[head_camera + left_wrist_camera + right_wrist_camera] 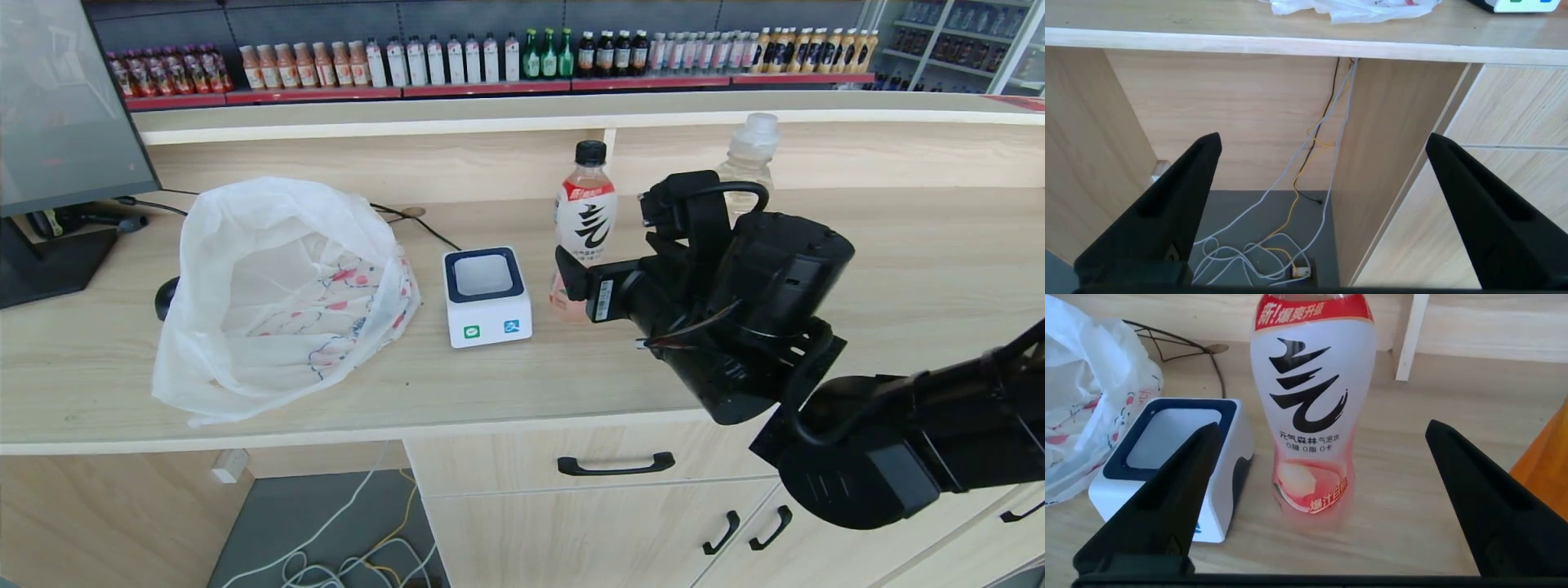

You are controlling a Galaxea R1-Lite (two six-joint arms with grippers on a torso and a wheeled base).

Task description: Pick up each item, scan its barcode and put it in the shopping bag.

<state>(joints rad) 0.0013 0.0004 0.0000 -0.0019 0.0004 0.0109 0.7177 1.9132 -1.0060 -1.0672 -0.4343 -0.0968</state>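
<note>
where the pink drink bottle (584,214) (1310,408) stands upright on the counter (898,278), we see it just beside the scanner (486,298) (1167,469), on the scanner's right. the right gripper (616,245) (1323,429) hovers at the bottle, to the right of the scanner, with its jaws spread wide and holding nothing. in the right wrist view the bottle sits between the two fingers (1167,506), and neither touches it.

on the scanner's left lies the white shopping bag (277,294) (1347,8), close to the scanner, its mouth open toward us. further right of the scanner and nearer the counter's back wall, a clear bottle (747,155) stands partly hidden behind the right arm.

the left gripper (1323,139) hangs about level with the counter top, just in front of its edge, jaws open and empty, facing a tangle of cables (1290,237) on the floor. far left of the scanner we see a dark monitor (65,98). well behind the scanner runs a shelf of drinks (490,61).
</note>
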